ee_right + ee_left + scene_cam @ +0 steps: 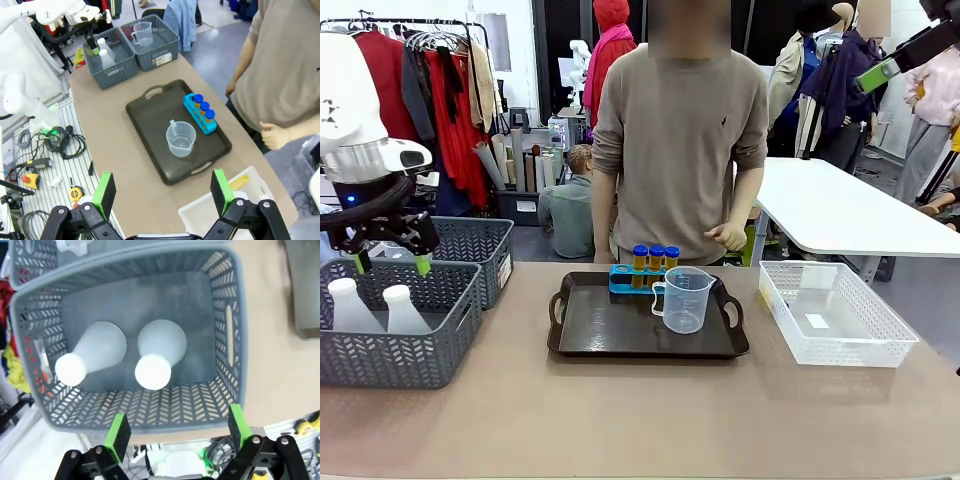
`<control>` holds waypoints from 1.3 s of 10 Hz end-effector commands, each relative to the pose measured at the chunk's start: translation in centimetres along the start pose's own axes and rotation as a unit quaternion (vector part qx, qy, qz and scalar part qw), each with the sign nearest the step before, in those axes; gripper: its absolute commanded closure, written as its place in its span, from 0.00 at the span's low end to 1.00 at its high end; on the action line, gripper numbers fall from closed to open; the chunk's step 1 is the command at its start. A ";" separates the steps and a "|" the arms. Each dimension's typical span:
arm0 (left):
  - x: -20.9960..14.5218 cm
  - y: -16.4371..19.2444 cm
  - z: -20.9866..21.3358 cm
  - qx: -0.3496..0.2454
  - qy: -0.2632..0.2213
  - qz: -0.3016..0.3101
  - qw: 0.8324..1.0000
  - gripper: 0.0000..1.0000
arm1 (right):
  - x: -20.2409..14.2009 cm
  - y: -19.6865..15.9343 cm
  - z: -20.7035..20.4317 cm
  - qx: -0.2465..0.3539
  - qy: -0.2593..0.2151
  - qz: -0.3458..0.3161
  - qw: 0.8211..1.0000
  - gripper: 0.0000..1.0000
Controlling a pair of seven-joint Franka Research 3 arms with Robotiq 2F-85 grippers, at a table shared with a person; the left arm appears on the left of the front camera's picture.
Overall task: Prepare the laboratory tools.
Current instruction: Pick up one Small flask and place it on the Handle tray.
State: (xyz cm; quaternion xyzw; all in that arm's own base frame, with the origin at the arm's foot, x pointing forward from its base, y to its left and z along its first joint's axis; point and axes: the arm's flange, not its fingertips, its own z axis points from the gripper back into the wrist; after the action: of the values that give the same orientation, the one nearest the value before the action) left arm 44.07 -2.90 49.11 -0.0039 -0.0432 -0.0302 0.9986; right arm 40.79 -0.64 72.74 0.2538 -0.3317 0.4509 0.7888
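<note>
Hangs the left tool [177,429] wide open and empty at the wrist frame's lower edge, over the grey basket [227,335]. Looks down on two white conical flasks [156,347] upright mid-frame, necks toward the tool, the centre one nearest its gap. Leaves the right tool [165,192], likewise spread and empty, well apart.

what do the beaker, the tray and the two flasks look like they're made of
Beaker: clear plastic, it seems; the tray shows through it. Tray: dark, faintly glossy, probably moulded plastic. Flasks: opaque matt white, likely plastic, though the look leaves it open.
</note>
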 end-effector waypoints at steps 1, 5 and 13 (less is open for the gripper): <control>0.2 0.8 0.9 0.000 -0.009 0.007 1.000 0.00 | 0.2 0.2 0.0 0.002 -0.004 -0.001 1.000 0.00; 1.9 1.2 -1.9 -0.008 0.059 -0.026 0.998 0.00 | 0.2 0.2 0.0 0.002 -0.004 -0.001 1.000 0.00; 3.7 3.7 -6.8 -0.028 0.054 0.007 0.998 0.00 | 0.2 0.2 0.0 0.002 -0.004 -0.001 1.000 0.00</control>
State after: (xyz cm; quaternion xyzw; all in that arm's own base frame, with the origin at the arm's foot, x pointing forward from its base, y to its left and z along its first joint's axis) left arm 48.54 0.42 43.17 -0.0177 0.0160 -0.0272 0.9993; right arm 40.79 -0.65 72.74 0.2538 -0.3318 0.4509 0.7888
